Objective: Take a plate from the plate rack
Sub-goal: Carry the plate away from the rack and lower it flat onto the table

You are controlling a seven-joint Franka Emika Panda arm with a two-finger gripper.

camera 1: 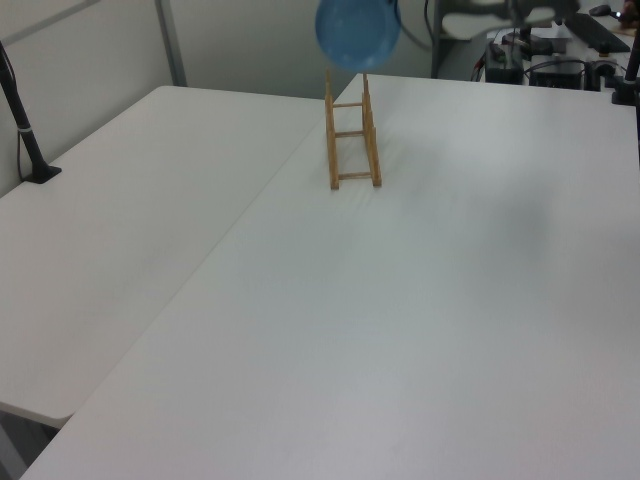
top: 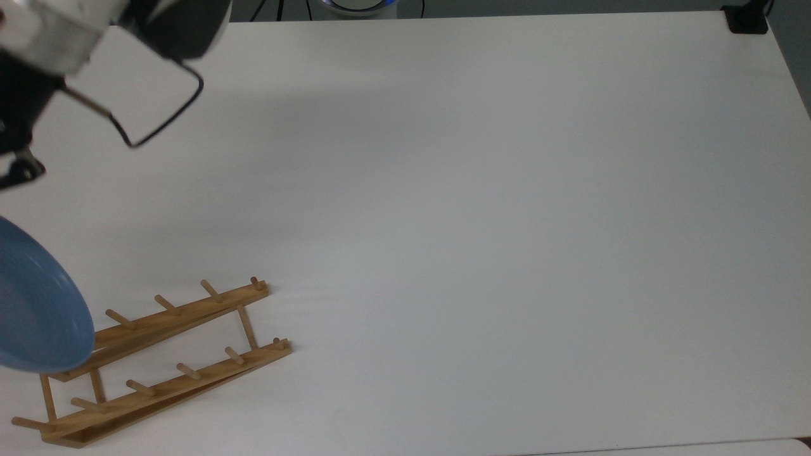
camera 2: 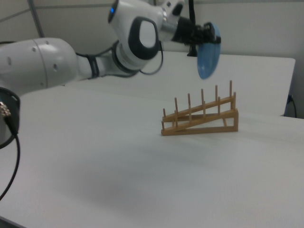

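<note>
The blue plate (camera 2: 208,56) hangs on edge in the air, just above the pegs at the tall end of the wooden plate rack (camera 2: 202,116). It touches no peg. My gripper (camera 2: 211,38) is shut on the plate's upper rim. In the top view the plate (top: 38,310) is cut by the left edge and overlaps the left end of the rack (top: 158,354). Part of the gripper body (top: 19,171) shows above it there. In the left view the plate (camera 1: 358,30) floats over the far end of the rack (camera 1: 352,130).
The rack stands alone on the white table (top: 475,221). A black cable loop (top: 158,120) hangs from the wrist. A black clamp (top: 747,19) sits at the top view's far right corner. A black post (camera 1: 25,120) stands on the adjoining table.
</note>
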